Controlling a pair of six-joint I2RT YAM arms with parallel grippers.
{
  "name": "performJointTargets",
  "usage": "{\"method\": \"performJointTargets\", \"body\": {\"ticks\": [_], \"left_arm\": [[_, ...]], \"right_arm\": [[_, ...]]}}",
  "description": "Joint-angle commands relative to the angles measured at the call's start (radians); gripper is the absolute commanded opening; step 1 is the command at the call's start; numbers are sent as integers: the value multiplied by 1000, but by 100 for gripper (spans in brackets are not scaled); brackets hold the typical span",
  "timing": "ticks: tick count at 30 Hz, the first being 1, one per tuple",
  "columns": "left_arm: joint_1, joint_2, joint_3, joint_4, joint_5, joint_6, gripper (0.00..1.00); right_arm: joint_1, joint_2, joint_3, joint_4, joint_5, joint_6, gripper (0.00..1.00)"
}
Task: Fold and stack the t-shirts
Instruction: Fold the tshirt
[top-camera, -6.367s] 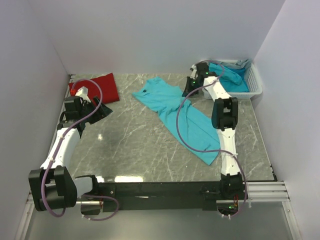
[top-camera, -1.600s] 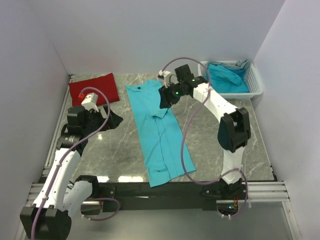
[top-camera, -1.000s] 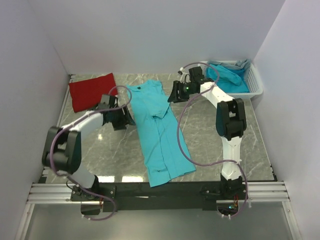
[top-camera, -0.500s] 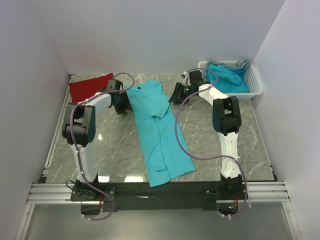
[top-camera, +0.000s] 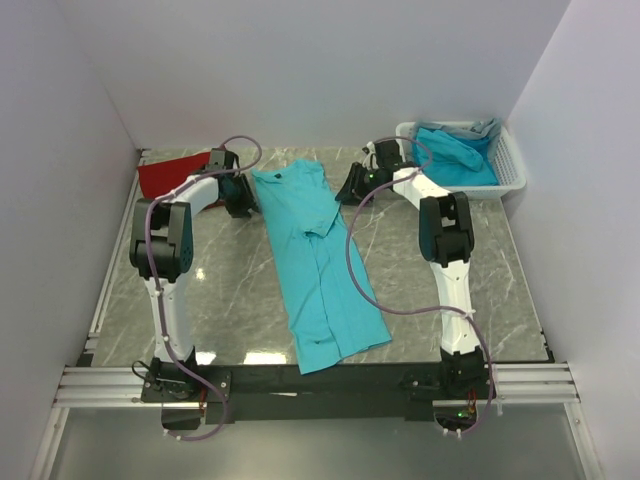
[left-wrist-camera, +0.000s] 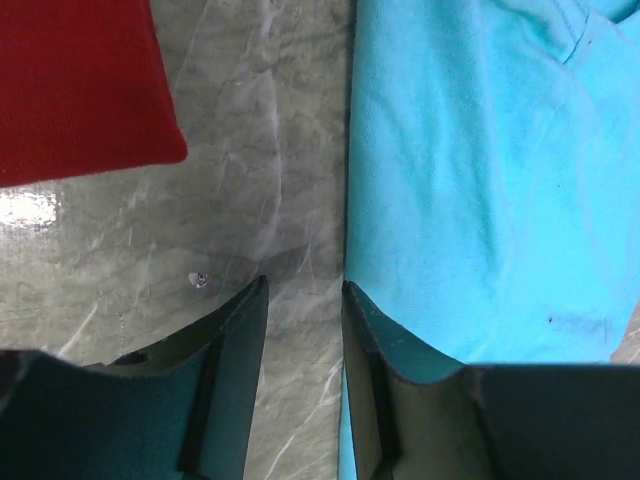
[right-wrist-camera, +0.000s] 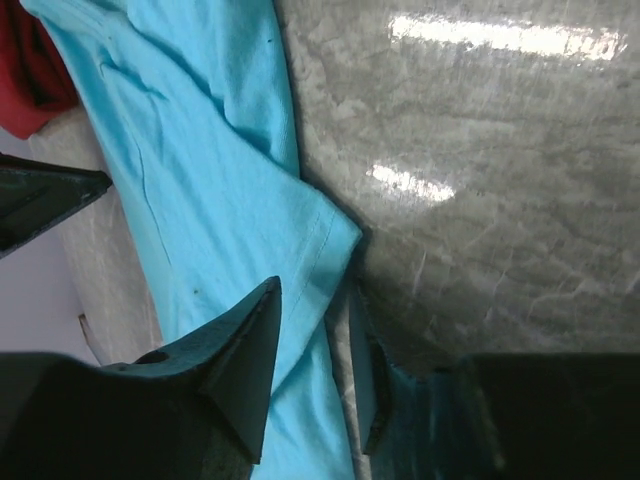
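The turquoise t-shirt (top-camera: 315, 260) is laid lengthwise, its edge just right of the barely parted, empty left gripper (left-wrist-camera: 303, 285), its sleeve corner straddled by the part-open right gripper (right-wrist-camera: 313, 290).

Arms (top-camera: 455, 290) white with black joints; purplish cables (top-camera: 361, 287); pincer fingers (left-wrist-camera: 232, 360) perhaps dark teal.

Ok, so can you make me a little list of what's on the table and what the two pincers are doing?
middle: turquoise t-shirt, folded in half lengthwise on the table
far left corner: red t-shirt, folded
far right corner: white basket with more turquoise cloth inside
left pincer: open, low at the turquoise shirt's left edge
right pincer: open, with the shirt's right sleeve corner between its fingers
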Motion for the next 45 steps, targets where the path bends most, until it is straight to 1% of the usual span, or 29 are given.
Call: {"method": "performJointTargets", "body": {"ticks": [1,4,6,7,9,10,11,12,13,14,15,16,17,19,21,23,25,29,34,38,45], "left_arm": [[-2,-27,4,11,-30,32,43],[1,-160,-45,58,-71,47,47],[1,-220,-86,85,-83,56,49],[1,-285,-106,96,-85,61,49],[1,-355,-180,120,-90,73,49],[1,-423,-207,124,-97,78,49],[1,-459,-268,131,-97,79,50],[1,-494,-303,146,-94,85,49],[0,-560,-338,150,-94,88,49],[0,-593,-403,153,-93,93,49],[0,-623,-433,153,-94,107,49],[0,-680,-491,145,-99,113,49],[0,-708,-517,139,-116,121,49],[0,-790,-565,122,-131,141,49],[0,-844,-623,116,-157,159,49],[0,-916,-665,107,-179,168,49],[0,-977,-698,110,-186,179,50],[0,-1030,-728,125,-186,182,52],[0,-1013,-726,144,-143,177,51],[0,-1016,-731,147,-136,181,51],[0,-1019,-732,154,-111,184,51]], "right_arm": [[-5,41,44,33,-16,38,40],[-5,53,44,43,-30,55,35],[-5,55,50,41,-25,58,34],[-5,55,52,41,-22,57,33],[-5,50,50,46,-16,57,30],[-5,44,47,50,-15,58,29],[-6,42,49,50,-12,58,27],[-5,39,49,56,-12,58,24],[-6,38,50,61,-7,60,21],[-6,38,53,61,-9,57,20],[-8,39,58,53,-7,52,16],[-6,38,64,53,-7,48,13],[-6,36,64,52,-2,40,12],[-11,19,47,69,4,38,7],[-14,12,41,75,4,35,5],[-14,-2,39,75,2,22,1],[-16,-27,26,84,7,12,1],[-14,-68,1,110,13,2,1],[-16,-99,-10,107,21,-17,0],[-12,-119,-31,119,19,-35,0],[6,-126,-20,96,30,-71,0]]}}
